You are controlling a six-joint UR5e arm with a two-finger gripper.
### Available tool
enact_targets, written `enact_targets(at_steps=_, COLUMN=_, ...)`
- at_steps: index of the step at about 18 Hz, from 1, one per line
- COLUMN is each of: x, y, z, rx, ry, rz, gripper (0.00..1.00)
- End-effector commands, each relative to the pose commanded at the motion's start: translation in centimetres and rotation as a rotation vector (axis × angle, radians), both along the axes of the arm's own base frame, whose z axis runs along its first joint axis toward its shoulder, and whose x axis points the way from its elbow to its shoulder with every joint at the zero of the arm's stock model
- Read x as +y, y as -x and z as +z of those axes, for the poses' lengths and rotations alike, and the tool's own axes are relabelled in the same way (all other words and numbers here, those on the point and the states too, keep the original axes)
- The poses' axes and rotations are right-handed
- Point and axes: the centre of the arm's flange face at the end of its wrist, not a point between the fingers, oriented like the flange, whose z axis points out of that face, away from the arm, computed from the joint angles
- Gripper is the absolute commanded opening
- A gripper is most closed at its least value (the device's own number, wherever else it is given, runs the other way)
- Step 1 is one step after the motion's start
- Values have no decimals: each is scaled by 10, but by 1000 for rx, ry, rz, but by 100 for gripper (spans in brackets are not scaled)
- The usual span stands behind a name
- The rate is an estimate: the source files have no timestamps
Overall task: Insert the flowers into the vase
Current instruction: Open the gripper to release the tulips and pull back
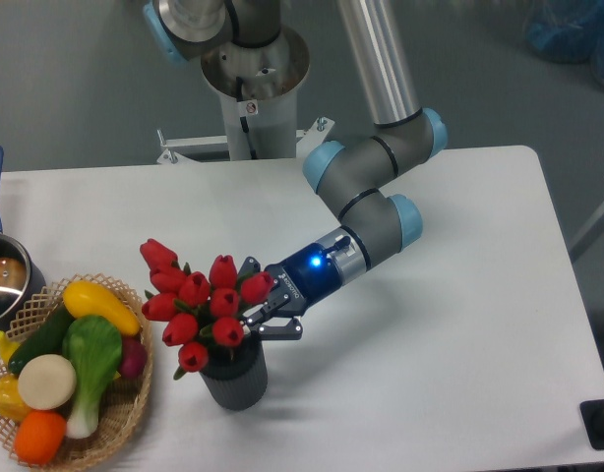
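Note:
The flowers (206, 303), a bunch of red tulips with green leaves, stand with their stems down in the mouth of the vase (235, 380), a short dark grey ribbed cylinder at the table's front middle. The buds lean up and to the left over the vase. My gripper (260, 303) comes in low from the right, level with the buds just above the vase's rim. Its fingers are slightly open at the bunch's right edge. The fingertips are partly hidden behind the buds, and the stems are hidden too.
A woven wicker basket (120, 418) full of toy vegetables and fruit sits at the front left, close to the vase. A steel pot (1, 283) with a blue handle is at the left edge. The robot's pedestal (253, 93) stands behind the table.

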Motion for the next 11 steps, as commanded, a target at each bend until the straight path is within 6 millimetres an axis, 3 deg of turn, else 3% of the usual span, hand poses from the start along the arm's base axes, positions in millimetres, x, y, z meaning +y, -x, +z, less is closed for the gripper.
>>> enact_targets(at_steps=6, x=-1, y=1, z=0, rx=22, ry=-17, rz=4, gripper=49)
enact_targets(at_steps=8, x=-1, y=1, z=0, rx=26, ry=-22, rz=4, gripper=49)
enact_targets(at_steps=10, x=-3, y=3, z=2, rx=38, ry=-29, rz=8, gripper=61)
enact_targets(at_steps=11, x=-4, y=4, z=3, rx=41, ry=-32, rz=11, gripper=72)
